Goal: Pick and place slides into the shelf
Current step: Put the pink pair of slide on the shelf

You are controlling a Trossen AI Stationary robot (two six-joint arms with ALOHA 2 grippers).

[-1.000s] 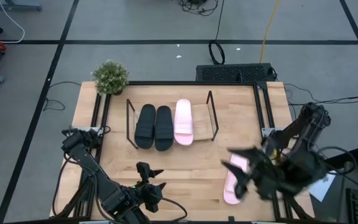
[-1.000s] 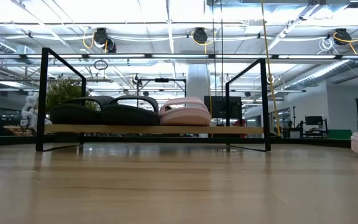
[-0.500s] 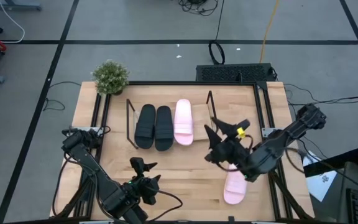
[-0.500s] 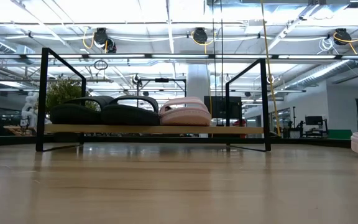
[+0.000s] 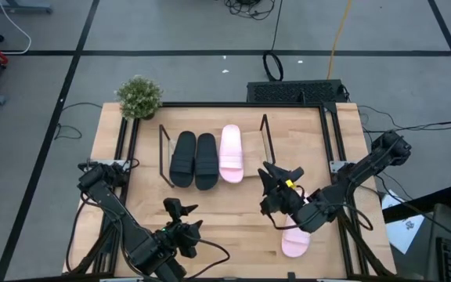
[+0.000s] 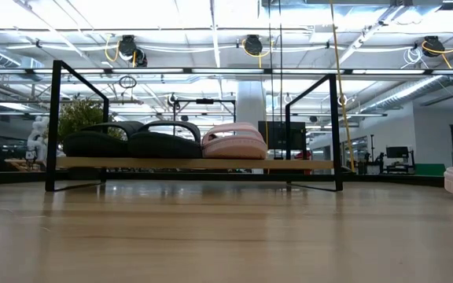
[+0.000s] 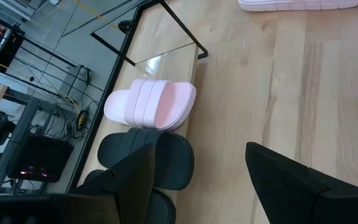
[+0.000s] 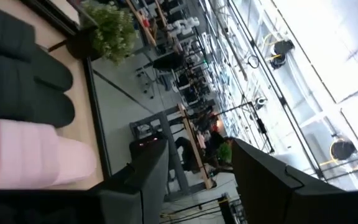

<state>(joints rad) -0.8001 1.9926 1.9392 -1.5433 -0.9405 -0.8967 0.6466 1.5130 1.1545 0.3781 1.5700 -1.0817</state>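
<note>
The shelf stands mid-table toward the far edge. On its wooden base lie two black slides and one pink slide, side by side; the low view shows them on the base. A second pink slide lies flat on the table near the right near corner, partly under my right arm. My right gripper hovers open between that slide and the shelf's right end, fingers toward the shelf. My left gripper waits open at the near edge, facing the shelf.
A potted plant sits at the table's far left corner. A black device lies beyond the far edge. The shelf's right end beside the pink slide holds nothing. Bare wood stretches between the shelf and the near edge.
My right arm has swung from above the loose pink slide at the right near side toward the shelf, its gripper now hanging just off the shelf's right end. The loose pink slide has stayed where it lay on the table.
</note>
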